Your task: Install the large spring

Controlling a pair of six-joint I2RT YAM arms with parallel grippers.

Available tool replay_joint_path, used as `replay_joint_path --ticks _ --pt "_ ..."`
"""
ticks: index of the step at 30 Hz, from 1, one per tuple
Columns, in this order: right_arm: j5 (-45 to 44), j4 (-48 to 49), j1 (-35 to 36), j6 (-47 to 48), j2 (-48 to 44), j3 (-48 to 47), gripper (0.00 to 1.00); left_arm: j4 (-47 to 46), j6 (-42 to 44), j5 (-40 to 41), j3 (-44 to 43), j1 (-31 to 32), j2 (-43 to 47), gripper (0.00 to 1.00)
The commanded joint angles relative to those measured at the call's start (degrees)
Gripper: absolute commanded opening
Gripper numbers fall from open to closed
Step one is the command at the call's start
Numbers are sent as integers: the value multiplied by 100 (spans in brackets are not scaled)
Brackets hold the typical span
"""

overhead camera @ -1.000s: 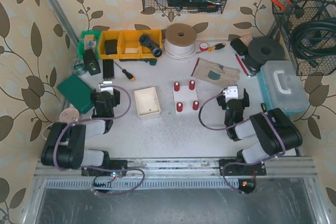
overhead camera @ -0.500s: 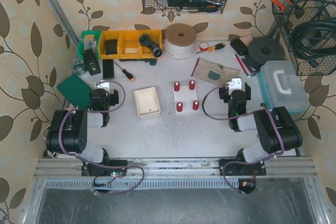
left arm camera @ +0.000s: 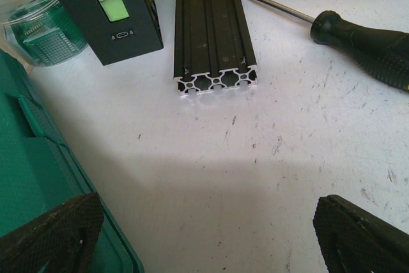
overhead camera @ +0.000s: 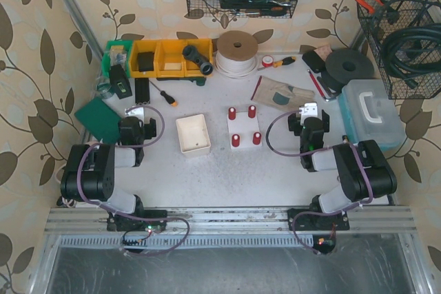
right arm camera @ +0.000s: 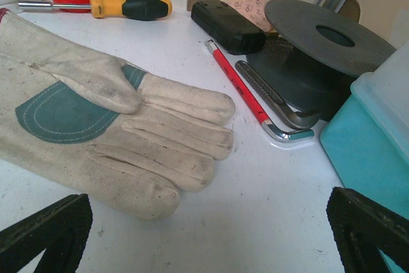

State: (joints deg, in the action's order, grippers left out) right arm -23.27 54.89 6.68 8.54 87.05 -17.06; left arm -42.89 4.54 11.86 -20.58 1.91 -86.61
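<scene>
Left gripper (left arm camera: 204, 238): we are seeing its jaws standing wide apart, gripping nothing, over the bare table (overhead camera: 227, 177) well left of the post plate (overhead camera: 243, 127).
Right gripper (right arm camera: 211, 234): we are seeing it gaping just as wide, also empty, near the post plate's right side.
Ahead of the left fingers: a black aluminium rail (left arm camera: 214, 30) and a black-handled screwdriver (left arm camera: 364, 43) are lying farther left of the post plate, with a green case (left arm camera: 32, 177) beside them.
Ahead of the right fingers: a work glove (right arm camera: 108, 126) is lying flat; a dark disc (right arm camera: 329, 36) and a teal box (right arm camera: 377, 139) are sitting farther right.
Post plate: four red posts are standing on it, and a cream box (overhead camera: 192, 134) is sitting just left.
Large spring: we are not making it out in any view.
</scene>
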Motion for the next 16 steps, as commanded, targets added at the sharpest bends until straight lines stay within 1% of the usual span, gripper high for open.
replay_joint_path --ticks 1,5,16 --pt "107 -32 -17 -106 -56 -118 100 -61 -58 -40 -102 -15 87 93" --pt "106 -38 -16 -106 -51 -122 100 -169 -21 -56 -68 2 53 93" --pt "104 -23 -17 -106 -65 -105 100 -101 -3 -91 -74 11 93 93"
